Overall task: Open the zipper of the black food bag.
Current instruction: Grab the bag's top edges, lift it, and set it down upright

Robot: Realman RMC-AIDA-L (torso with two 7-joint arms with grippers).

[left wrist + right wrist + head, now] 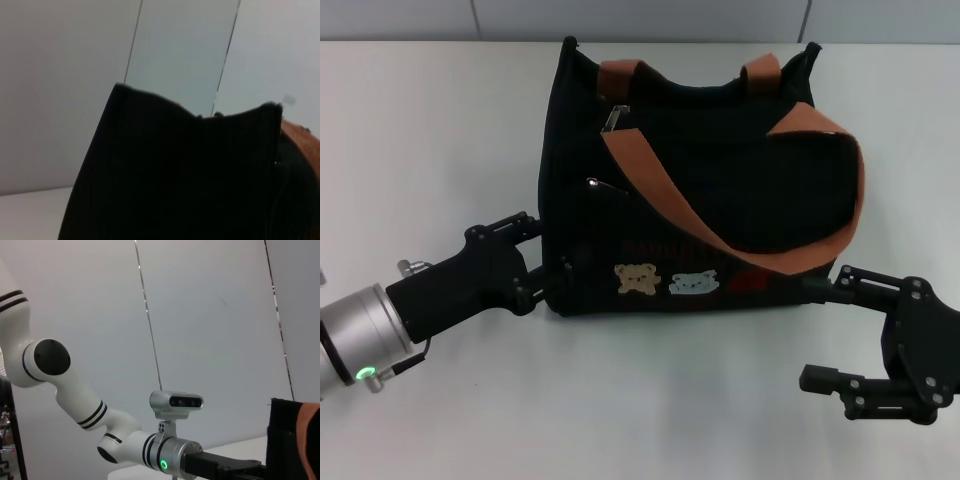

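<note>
Seemingly taking hold of bag [720, 190] at frame centre: left gripper [542, 262] at its lower-left side, finger state unclear; right gripper [825, 330] spread apart lower right; zipper pull [616, 117] untouched upper left

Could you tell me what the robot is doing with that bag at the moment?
The left end effector is at the near left corner of the black bag on the table, seemingly to grip it, though the state of its fingers is unclear. The right end effector sits open by the bag's near right corner. The zipper pull on top is untouched.
</note>
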